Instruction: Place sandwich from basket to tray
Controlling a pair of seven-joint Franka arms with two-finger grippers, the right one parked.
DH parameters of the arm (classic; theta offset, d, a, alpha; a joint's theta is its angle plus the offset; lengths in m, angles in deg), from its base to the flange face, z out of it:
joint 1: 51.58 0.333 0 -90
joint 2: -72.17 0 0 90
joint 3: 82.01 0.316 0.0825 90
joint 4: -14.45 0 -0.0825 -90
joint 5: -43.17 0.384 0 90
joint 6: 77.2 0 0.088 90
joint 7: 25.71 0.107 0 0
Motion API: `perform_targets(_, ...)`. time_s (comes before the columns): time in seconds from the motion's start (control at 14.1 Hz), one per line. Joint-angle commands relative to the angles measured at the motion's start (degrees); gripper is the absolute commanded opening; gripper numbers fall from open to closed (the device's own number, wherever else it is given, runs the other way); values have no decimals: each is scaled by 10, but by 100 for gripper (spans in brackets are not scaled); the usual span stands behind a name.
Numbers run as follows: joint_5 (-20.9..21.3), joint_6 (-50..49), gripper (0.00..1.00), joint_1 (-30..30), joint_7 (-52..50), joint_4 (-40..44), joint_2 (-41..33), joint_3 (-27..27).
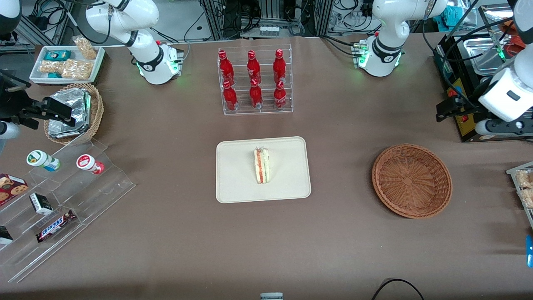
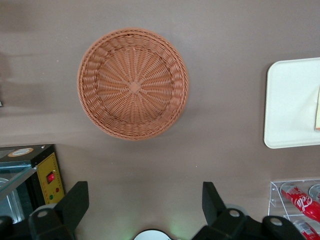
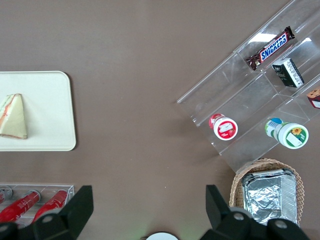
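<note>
The sandwich [image 1: 262,166] lies on the cream tray [image 1: 237,175] at the middle of the table, its red and green filling edge facing up. It also shows on the tray [image 3: 50,100] in the right wrist view as a pale wedge, the sandwich [image 3: 14,117]. The reddish-brown wicker basket [image 1: 411,180] sits beside the tray toward the working arm's end and holds nothing. My gripper [image 1: 449,109] hangs high above the table, farther from the front camera than the basket. In the left wrist view the gripper [image 2: 144,192] is open and empty, well apart from the basket [image 2: 132,82].
A clear rack of red bottles [image 1: 255,81] stands farther back than the tray. A black appliance [image 1: 470,96] sits to one side of my gripper. Toward the parked arm's end are a stepped acrylic shelf [image 1: 62,196] with snacks, a tan basket of foil packets [image 1: 73,112] and a white snack tray [image 1: 66,62].
</note>
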Motion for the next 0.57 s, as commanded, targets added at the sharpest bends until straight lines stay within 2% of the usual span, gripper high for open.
perform_targets(0.0,6,-15,100,6,10,38,6,13)
perform_targets(0.5,0,-32,100,5,8,39,-9,26)
